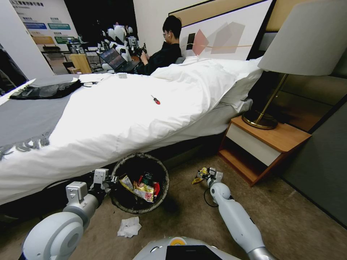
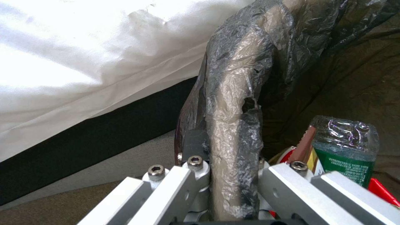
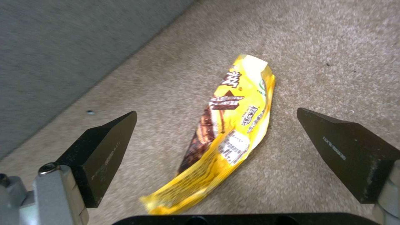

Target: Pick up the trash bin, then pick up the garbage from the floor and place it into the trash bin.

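Reaching low, right gripper (image 3: 217, 125) spread wide over yellow wrapper (image 3: 227, 131), left gripper (image 2: 225, 175) clamping trash bin (image 1: 139, 183) rim.

Dim room, edges bowed by the wide head lens — the duvet (image 2: 62, 62) blows out to white glare beside the left wrist camera, while the carpet (image 3: 333, 47) blurs softly.

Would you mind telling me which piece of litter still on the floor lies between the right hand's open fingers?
The yellow snack wrapper, lying flat on the carpet beneath the right hand; the white tissue lies apart, in front of the trash bin.
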Robot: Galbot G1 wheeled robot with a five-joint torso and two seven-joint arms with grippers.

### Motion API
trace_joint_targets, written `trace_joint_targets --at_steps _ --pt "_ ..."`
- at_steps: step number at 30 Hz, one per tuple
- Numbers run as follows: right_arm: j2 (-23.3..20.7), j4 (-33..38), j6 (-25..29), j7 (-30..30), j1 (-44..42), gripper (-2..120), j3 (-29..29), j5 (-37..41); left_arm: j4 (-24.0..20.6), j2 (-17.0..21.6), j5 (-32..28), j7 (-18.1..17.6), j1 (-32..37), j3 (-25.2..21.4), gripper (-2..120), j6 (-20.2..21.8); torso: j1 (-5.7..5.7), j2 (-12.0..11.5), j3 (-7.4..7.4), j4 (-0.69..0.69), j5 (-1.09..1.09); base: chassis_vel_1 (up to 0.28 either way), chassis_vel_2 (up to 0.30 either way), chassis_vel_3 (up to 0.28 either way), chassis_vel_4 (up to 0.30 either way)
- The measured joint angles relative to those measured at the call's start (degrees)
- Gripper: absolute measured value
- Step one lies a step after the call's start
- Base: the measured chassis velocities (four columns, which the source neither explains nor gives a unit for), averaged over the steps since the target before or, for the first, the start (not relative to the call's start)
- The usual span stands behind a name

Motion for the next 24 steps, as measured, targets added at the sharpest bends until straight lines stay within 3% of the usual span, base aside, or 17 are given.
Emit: trace_joint_targets --at_steps 24 --pt "1.3 -12.4 2.0 -3.7 5.5 100 -0.4 -3.5 0.0 -0.2 0.3 0.0 0.5 -0.2 2 0.0 0.0 0.0 0.0 0.0 0.0 0.0 0.0 0.0 0.0"
